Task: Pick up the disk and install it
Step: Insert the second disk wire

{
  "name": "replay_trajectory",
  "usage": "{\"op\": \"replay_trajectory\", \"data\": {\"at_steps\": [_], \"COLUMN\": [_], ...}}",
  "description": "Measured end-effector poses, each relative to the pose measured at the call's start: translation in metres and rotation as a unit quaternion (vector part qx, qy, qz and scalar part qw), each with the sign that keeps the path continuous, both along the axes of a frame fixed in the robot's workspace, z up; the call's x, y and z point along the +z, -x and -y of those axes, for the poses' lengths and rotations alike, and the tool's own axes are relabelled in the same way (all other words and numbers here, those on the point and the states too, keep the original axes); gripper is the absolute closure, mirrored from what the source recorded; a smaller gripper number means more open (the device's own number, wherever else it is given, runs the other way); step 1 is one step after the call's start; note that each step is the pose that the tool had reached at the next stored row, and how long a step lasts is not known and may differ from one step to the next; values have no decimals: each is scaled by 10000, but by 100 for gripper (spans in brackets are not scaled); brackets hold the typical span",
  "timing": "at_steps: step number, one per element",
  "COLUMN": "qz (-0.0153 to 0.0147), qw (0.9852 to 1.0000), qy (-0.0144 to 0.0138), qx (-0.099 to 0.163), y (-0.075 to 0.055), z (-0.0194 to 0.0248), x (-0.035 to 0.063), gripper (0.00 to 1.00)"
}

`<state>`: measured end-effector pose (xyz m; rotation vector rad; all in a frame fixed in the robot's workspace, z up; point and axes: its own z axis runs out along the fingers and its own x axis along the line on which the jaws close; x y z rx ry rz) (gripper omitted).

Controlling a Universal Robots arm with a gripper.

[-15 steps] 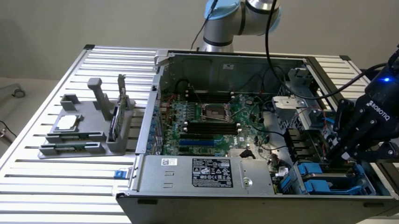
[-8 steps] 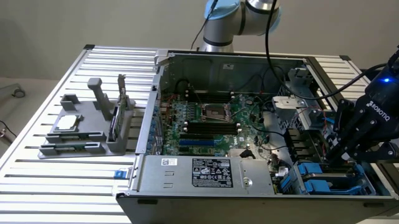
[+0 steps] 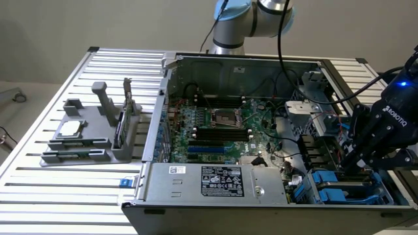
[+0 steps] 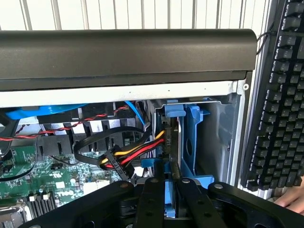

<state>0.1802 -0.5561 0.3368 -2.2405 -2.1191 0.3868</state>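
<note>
Blue-bracketed silver-grey drive, the disk (image 4: 172,156), stood edge-on in the case's drive bay | your black hand (image 4: 172,190) was pinched narrow on its near edge | you did well to press straight along the blue rails, clear of the red-yellow cable (image 4: 142,151).

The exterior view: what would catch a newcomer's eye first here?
Probably the opened grey metal computer case with its green motherboard laid bare, sitting on a white slatted table. At the exterior view's right, the black robot gripper reaches into the case's corner, closed on a disk in its blue plastic carrier.
</note>
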Motion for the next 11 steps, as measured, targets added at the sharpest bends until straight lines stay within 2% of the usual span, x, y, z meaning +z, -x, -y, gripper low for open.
{"op": "replay_trajectory", "data": {"at_steps": [11], "qz": [0], "qw": [10000], "qy": [1], "qx": [0], "y": [0], "z": [0], "x": [-24], "gripper": [84]}}
